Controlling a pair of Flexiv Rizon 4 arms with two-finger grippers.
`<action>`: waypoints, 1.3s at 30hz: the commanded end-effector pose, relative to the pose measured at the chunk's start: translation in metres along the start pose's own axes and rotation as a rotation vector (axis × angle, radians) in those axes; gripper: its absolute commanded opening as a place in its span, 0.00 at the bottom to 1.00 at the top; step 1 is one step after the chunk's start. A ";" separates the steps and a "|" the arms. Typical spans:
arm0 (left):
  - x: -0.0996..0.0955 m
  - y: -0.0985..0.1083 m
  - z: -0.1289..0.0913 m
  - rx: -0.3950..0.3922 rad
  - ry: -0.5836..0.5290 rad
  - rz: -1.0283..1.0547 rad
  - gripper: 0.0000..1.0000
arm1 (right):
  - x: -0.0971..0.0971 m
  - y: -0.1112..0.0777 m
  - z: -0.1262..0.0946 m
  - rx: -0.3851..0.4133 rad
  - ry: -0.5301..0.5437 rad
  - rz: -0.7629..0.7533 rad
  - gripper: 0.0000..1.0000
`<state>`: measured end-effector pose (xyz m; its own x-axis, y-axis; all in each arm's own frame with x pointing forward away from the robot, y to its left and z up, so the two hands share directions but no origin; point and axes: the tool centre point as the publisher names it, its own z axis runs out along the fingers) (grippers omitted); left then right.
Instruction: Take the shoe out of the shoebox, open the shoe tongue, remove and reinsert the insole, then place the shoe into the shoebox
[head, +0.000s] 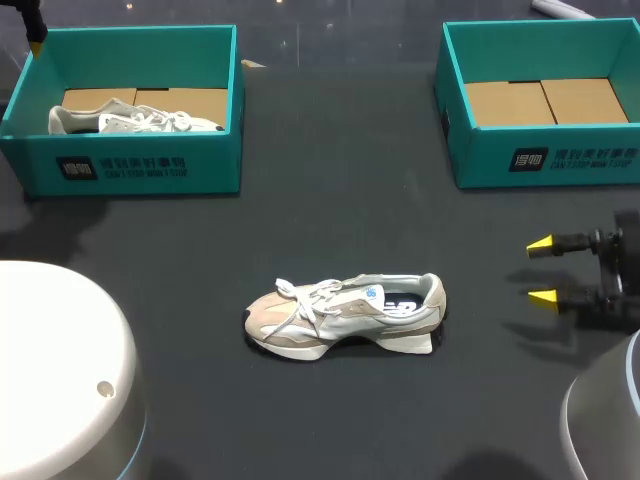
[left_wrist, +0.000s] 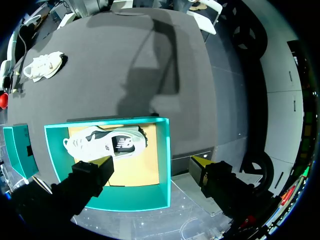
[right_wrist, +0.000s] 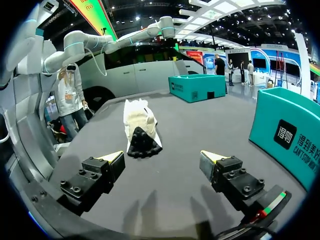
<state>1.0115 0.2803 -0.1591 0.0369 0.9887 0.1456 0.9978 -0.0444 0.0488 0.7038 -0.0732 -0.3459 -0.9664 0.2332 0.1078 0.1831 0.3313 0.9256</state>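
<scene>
At the table's right side, the robot's right pincer (head: 542, 270) hangs with its yellow tips spread wide and empty, aimed at the shoe (head: 343, 316), which lies mid-table (head: 340, 200), well apart from both teal boxes. The left pincer (left_wrist: 152, 162), equally wide and empty, hovers above the left box (head: 130, 165), where a second shoe (left_wrist: 105, 142) lies on cardboard; the right box (head: 545, 160) stands at the far right

A beige lace-up sneaker (head: 345, 317) lies midway on the dark table (head: 330, 200), toe leftward. At far left a teal cardboard shoebox (head: 140, 172) holds a white sneaker (head: 130, 121); a second teal shoebox (head: 545, 162) stands far right.
</scene>
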 end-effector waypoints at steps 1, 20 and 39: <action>0.001 0.000 0.000 0.000 0.001 0.002 1.00 | -0.007 -0.012 -0.003 -0.047 0.011 -0.027 1.00; 0.001 0.000 0.000 0.000 0.001 0.002 1.00 | 0.002 -0.024 -0.005 -0.075 0.017 -0.108 1.00; 0.001 0.000 0.000 0.000 0.001 0.002 1.00 | 0.027 -0.023 0.024 -0.071 -0.025 -0.129 1.00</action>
<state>1.0115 0.2803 -0.1591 0.0372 0.9887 0.1455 0.9978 -0.0447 0.0488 0.6820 -0.0599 -0.3740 -0.9794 0.2014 -0.0166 0.0431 0.2882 0.9566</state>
